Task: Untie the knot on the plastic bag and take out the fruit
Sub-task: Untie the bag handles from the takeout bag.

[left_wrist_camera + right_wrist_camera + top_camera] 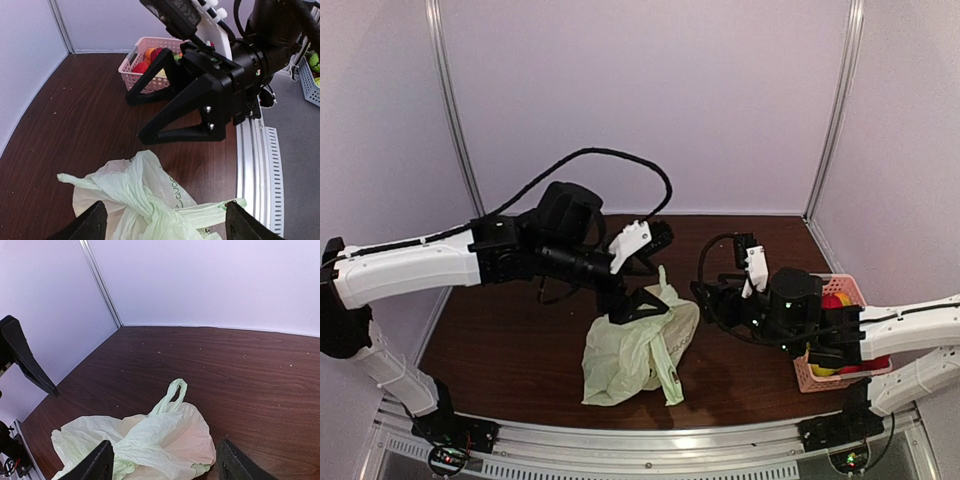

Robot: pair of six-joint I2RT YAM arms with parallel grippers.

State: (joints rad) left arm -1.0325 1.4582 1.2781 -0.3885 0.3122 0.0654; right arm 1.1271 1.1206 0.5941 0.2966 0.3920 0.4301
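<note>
The pale green plastic bag (pixel 635 352) lies crumpled and rather flat at the table's middle front. Its handles are bunched in a twisted knot (pixel 150 206), with one loop (pixel 175 390) sticking out. My left gripper (pixel 638 303) hangs open well above the bag, its jaws wide but not yet around the knot (pixel 167 227). My right gripper (pixel 705 295) is open and empty to the right of the bag, which lies between its fingertips in the right wrist view (pixel 167 467). I see no fruit through the bag. Orange (pixel 150 51) and yellow (pixel 823 370) fruit lie in the basket.
A pink slatted basket (pixel 850 285) with red and other fruit stands at the right front, behind my right arm; it also shows in the left wrist view (pixel 135 60). The metal rail (pixel 650 440) runs along the front edge. White walls close in the back and sides.
</note>
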